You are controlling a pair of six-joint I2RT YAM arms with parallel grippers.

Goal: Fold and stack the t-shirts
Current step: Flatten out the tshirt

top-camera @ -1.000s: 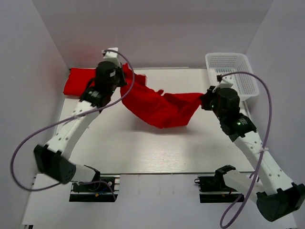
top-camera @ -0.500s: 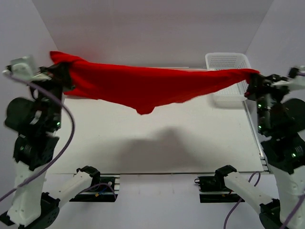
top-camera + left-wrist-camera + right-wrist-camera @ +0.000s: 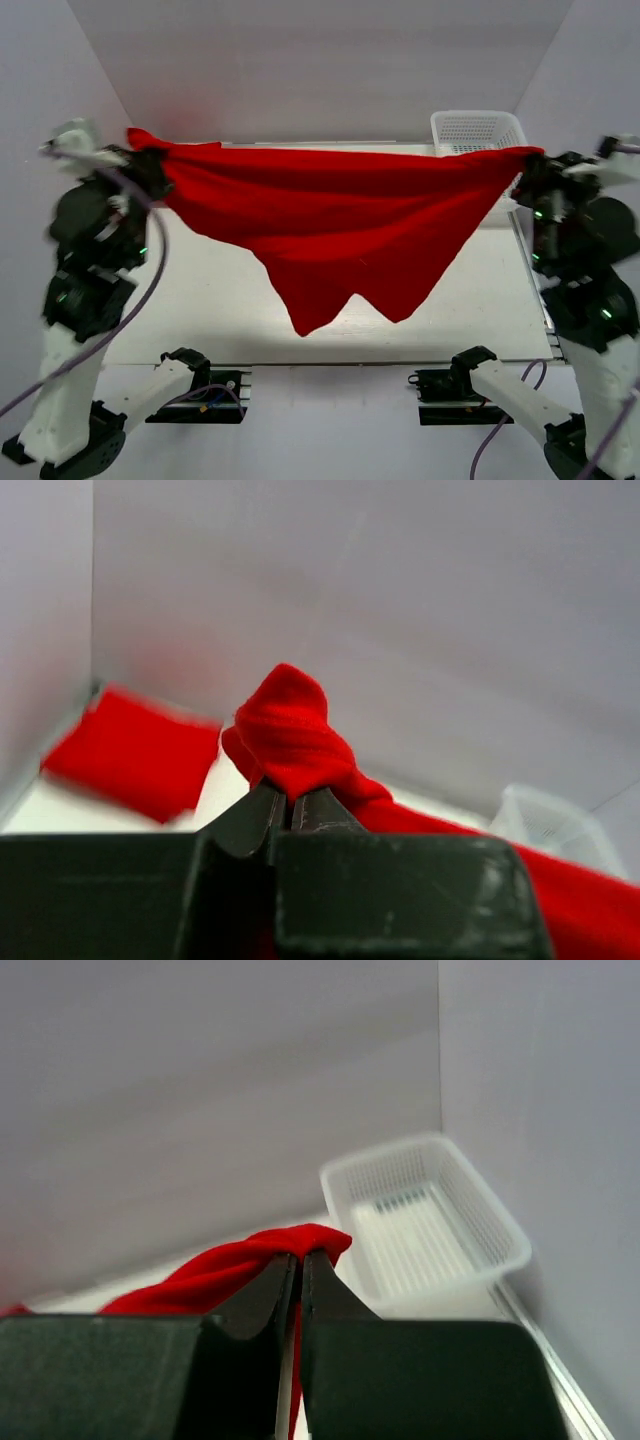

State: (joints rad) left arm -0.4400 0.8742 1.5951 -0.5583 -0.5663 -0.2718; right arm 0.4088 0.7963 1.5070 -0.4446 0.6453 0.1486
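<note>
You hold the plain red cotton cloth stretched in the air above the white surface by two bunched corners, one clamped in the left gripper, one in the right gripper (it looks light and limp, so grasp hems, not loose folds).

A pale table stood boxed in on three sides by plain white walls: a back wall meeting its far edge, and a left wall and a right wall running along its sides. The light was soft and even, with a faint red tint low on the back wall toward the left. A white mesh basket sat in the table's far right corner, close to the right wall.
</note>
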